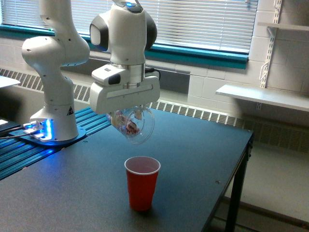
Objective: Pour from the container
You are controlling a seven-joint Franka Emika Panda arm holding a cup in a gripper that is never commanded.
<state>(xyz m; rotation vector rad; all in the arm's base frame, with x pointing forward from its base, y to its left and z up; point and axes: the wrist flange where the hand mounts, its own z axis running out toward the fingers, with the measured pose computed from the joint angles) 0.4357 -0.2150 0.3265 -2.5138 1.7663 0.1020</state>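
The container (134,125) is a clear mug-like cup with reddish and whitish pieces inside, tilted with its mouth toward the exterior view's right and downward. My gripper (128,114) is shut on it from above, the fingers mostly hidden under the white hand. It hangs in the air above and slightly left of a red plastic cup (142,182), which stands upright on the dark table (193,159). Nothing is seen falling from the container.
The arm's white base (53,116) stands on a blue-lit plate at the exterior view's left. The table's edge runs along the right, with a drop to the floor. A white shelf (260,96) is mounted on the wall at the right.
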